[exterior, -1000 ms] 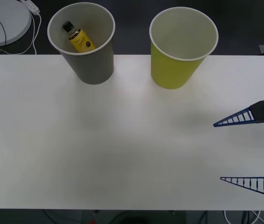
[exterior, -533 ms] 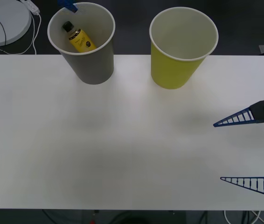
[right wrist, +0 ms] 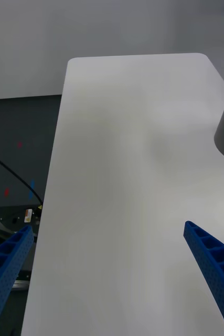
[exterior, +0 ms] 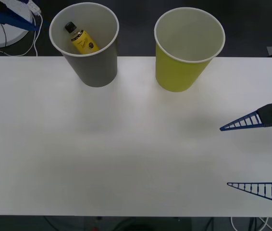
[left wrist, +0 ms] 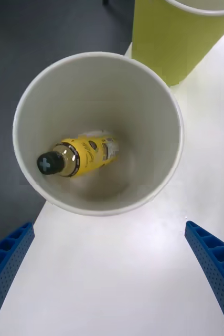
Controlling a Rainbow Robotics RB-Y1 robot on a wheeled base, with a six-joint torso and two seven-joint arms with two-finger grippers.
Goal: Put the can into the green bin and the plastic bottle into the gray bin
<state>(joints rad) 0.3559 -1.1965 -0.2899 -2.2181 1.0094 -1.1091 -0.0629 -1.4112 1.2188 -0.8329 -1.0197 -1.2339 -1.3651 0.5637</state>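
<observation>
The gray bin (exterior: 90, 62) stands at the table's far left, and the plastic bottle (exterior: 82, 41) lies tilted inside it, black cap up. From the left wrist view the plastic bottle (left wrist: 83, 156) rests on the floor of the gray bin (left wrist: 164, 173). My left gripper (left wrist: 112, 273) hovers open to the left of that bin; its blue finger (exterior: 12, 20) shows at the far left corner. The green bin (exterior: 180, 72) stands to the right, its white inside bare. My right gripper (exterior: 225, 156) waits open over the table's right edge. The can is out of view.
A white round disc (exterior: 1, 29) with a cable lies on the dark floor beyond the table's far left corner. The white table (exterior: 126, 154) stretches bare before the bins. In the right wrist view the table (right wrist: 132, 173) runs ahead of the open gripper (right wrist: 106, 228).
The left gripper's blue finger has swung from above the gray bin's rim leftward to the far left corner. Bins, bottle and right gripper have not moved.
</observation>
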